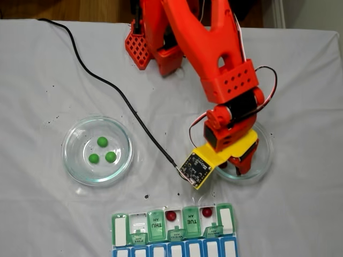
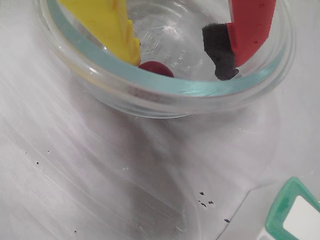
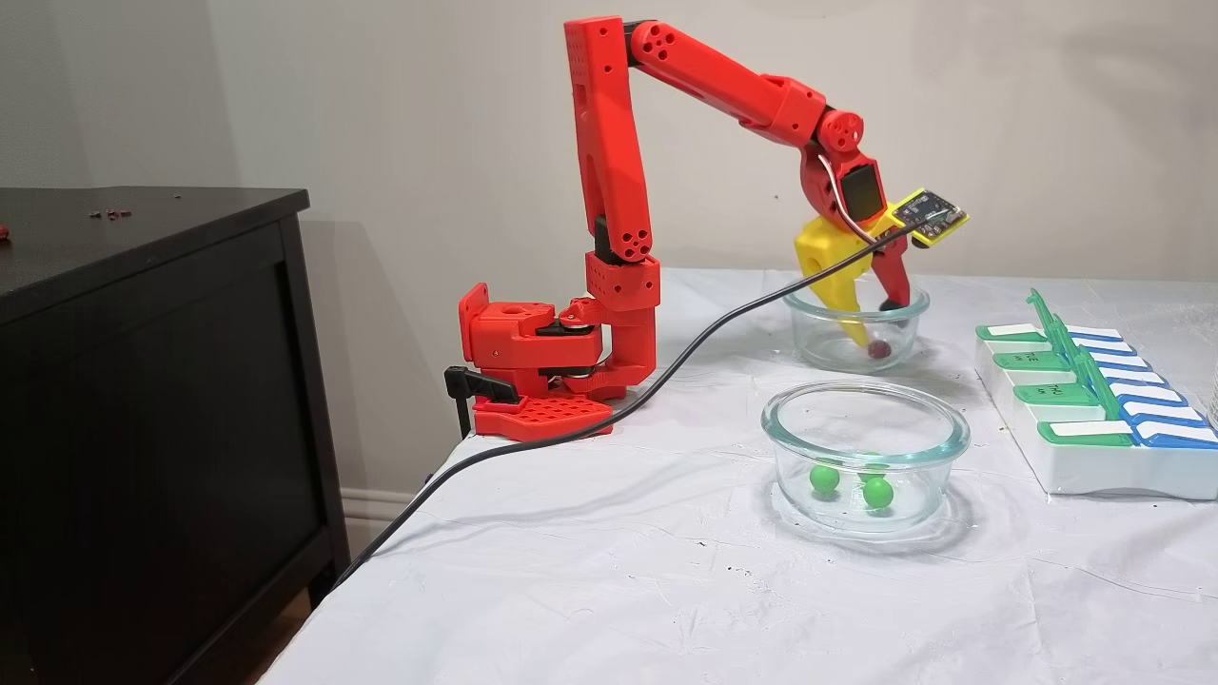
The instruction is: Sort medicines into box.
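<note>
Currently the table [image 3: 609, 571], covered in white cloth, carries the red arm [image 3: 609, 171] clamped at its far edge in the overhead fixed view. The box [image 1: 177, 230] lies at the near edge in that view, with a dark red ball in each of two open compartments [image 1: 171, 216] [image 1: 207, 212]. A glass dish [image 1: 97, 150] toward the left edge holds three green balls [image 1: 102, 141]. A second glass dish [image 3: 856, 328] sits toward the right, and the gripper [image 2: 185, 62] reaches down inside it. Its jaws stand partly apart, the yellow finger [image 2: 112, 30] and the red finger [image 2: 250, 30] gripping nothing. One dark red ball [image 2: 156, 68] rests on the dish floor, just beside the yellow fingertip; contact cannot be determined. A black cable [image 1: 107, 85] crosses the cloth to the wrist camera board [image 1: 196, 169].
</note>
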Available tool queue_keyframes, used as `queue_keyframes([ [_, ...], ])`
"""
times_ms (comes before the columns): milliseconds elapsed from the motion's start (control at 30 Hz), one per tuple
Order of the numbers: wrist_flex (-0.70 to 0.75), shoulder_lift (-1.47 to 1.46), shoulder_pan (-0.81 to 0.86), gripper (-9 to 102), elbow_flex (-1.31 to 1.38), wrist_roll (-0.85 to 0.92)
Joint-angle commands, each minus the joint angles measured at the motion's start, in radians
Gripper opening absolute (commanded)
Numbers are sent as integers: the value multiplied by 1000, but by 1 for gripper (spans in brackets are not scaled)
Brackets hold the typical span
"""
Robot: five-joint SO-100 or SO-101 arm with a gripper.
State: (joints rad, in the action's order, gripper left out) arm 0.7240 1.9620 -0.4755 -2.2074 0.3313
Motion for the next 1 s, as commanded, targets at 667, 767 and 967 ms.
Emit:
queue_keyframes([
  [667,-48,81,-2,17,-31,291],
  [767,-52,92,3,18,-32,345],
  [967,38,132,8,19,8,333],
])
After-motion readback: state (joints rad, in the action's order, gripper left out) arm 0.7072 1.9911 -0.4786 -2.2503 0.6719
